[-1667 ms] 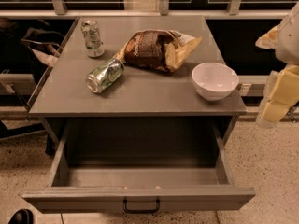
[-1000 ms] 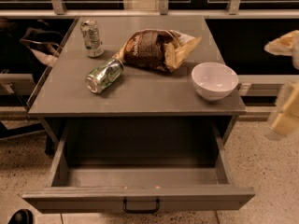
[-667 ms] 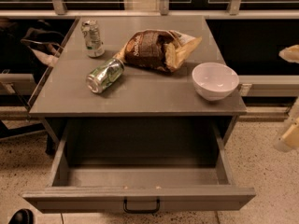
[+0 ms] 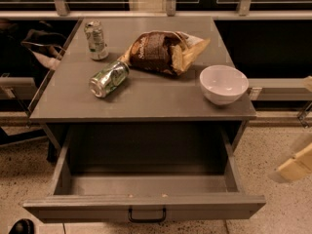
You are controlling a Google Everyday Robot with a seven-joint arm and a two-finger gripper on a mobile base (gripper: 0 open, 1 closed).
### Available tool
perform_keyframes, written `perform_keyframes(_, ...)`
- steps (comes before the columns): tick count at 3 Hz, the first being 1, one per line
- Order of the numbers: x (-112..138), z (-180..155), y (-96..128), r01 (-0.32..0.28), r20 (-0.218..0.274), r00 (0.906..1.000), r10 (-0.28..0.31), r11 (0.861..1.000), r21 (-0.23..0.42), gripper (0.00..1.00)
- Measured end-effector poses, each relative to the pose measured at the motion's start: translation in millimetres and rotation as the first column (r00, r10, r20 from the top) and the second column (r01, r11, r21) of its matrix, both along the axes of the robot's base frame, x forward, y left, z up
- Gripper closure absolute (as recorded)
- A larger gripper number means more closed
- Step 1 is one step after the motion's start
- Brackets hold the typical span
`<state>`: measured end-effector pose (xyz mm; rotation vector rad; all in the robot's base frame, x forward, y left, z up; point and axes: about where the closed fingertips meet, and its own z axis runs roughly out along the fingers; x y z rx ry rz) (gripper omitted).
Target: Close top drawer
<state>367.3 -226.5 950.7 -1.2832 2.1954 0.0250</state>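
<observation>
One open top drawer [image 4: 146,204], claw [image 4: 295,166] at right

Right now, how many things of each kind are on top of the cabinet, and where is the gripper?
Cans: 2 (one upright, one lying on its side)
Chip bag: 1
White bowl: 1
Total: 4
The gripper is at the right edge, apart from the open top drawer.

The top drawer [image 4: 146,206] is matt grey wood, the bowl [image 4: 224,84] glossy white, the lying can [image 4: 109,79] shiny metal; the gripper [image 4: 294,166], at the right edge, looks matt cream plastic.
</observation>
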Motion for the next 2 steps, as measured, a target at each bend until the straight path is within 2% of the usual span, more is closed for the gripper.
perform_keyframes(1, -1.3, -24.2, 8.8, 0.009, -0.043, 0.9991, -0.008, 1.0, 0.023, 0.0)
perform_keyframes(2, -1.2, -23.3, 8.8, 0.004, -0.042, 0.9991, -0.004, 1.0, 0.021, 0.0)
